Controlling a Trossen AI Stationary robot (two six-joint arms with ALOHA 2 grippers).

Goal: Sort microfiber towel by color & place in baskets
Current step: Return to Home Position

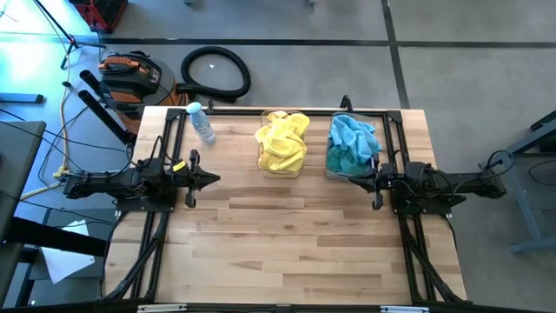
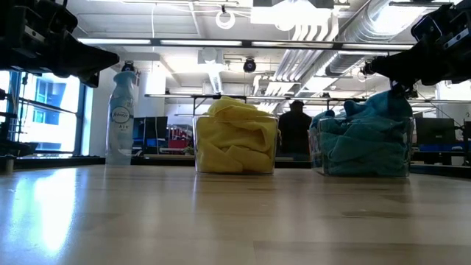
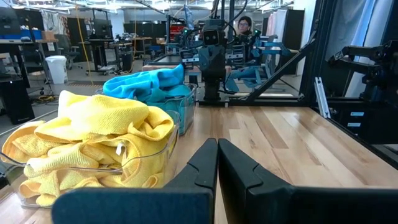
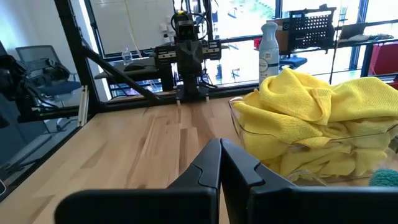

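Two clear plastic baskets stand side by side at the table's far side. The left basket [image 1: 283,167] is heaped with yellow microfiber towels [image 1: 282,141]; the right basket [image 1: 340,169] holds teal-blue towels [image 1: 351,139]. My left gripper [image 1: 214,179] is shut and points level toward the table's middle from the left edge, holding nothing. My right gripper [image 1: 353,181] is shut too, pointing level from the right edge, close in front of the blue basket. Both wrist views show the fingers [image 3: 217,152] [image 4: 221,152] closed together with nothing between them.
A clear bottle with a blue cap [image 1: 201,121] stands at the table's far left. Black frame rails [image 1: 152,226] run along both sides of the wooden table [image 1: 287,252]. A person [image 2: 296,129] sits in the room beyond the far edge.
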